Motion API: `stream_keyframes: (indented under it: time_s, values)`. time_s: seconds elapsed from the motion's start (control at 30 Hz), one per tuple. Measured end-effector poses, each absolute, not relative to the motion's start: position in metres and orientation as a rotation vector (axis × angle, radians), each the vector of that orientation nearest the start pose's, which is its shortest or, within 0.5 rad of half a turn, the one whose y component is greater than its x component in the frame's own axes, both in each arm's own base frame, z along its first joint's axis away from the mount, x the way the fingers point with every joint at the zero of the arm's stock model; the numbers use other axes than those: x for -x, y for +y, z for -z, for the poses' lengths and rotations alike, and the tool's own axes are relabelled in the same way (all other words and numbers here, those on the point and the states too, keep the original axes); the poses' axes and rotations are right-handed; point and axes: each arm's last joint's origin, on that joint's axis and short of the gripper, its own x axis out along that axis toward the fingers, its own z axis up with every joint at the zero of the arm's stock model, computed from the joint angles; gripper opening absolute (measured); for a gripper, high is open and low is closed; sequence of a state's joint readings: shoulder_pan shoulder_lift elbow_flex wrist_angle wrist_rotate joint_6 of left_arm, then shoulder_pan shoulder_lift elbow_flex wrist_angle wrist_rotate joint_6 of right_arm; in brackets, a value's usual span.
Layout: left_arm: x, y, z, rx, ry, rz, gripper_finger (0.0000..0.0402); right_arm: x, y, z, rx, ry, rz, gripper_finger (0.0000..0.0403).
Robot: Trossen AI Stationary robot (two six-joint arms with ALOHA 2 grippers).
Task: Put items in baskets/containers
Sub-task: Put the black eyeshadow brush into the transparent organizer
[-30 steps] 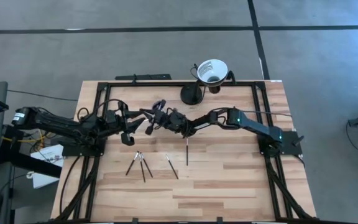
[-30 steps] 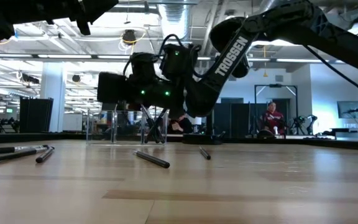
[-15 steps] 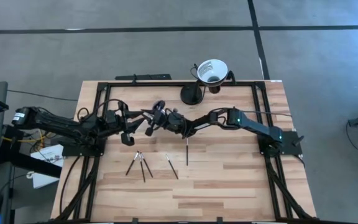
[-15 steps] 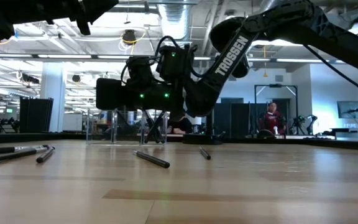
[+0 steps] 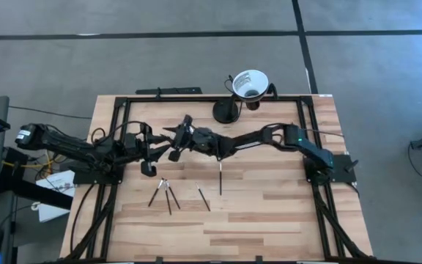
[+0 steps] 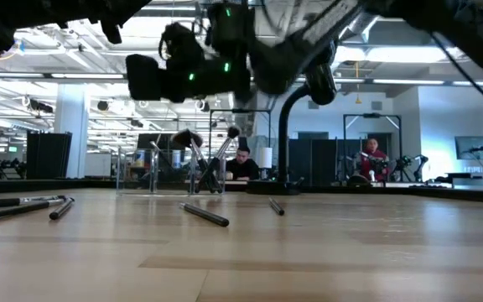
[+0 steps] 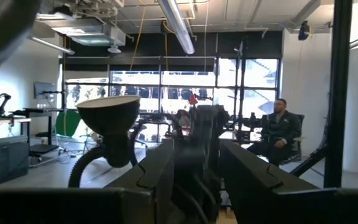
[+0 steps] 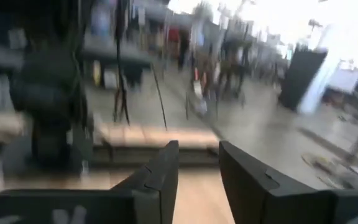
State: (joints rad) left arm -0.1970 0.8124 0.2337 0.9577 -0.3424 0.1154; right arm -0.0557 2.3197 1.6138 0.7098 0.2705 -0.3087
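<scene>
A clear container (image 6: 153, 172) stands on the table's far middle part, and a few dark-handled brushes (image 6: 225, 151) lean in it, heads up. More brushes lie flat on the wood: a small cluster (image 5: 163, 194), one (image 5: 202, 196) beside it and one (image 5: 220, 176) further right. My right gripper (image 5: 179, 138) hovers above the container, fingers apart with nothing between them (image 8: 197, 165). My left gripper (image 5: 151, 149) waits open just left of the container, raised off the table; its wrist view (image 7: 194, 168) looks past its fingers at the right arm.
A desk lamp on a black stand (image 5: 226, 111) is at the table's far edge. A black frame (image 5: 196, 99) borders the work area. Bare wood lies toward the near edge. People sit in the room beyond the table (image 6: 371, 159).
My right gripper has risen from down at the container to well above it, and has tipped toward level. The brushes leaning in the container now show below it. The left arm has kept still.
</scene>
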Motion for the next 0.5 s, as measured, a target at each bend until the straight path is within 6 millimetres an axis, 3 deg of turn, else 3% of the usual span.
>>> stream_keyframes:
  time_s: [0.27,0.5]
  values:
    - [-0.163,-0.026,-0.247,-0.009,-0.357,-0.144,0.0127,-0.476,-0.011,-0.263,0.425,0.394,0.453,0.0144]
    - [-0.163,-0.027,-0.247,-0.008,-0.357,-0.139,0.0127,-0.418,0.015,-0.306,0.515,0.683,0.392,0.0146]
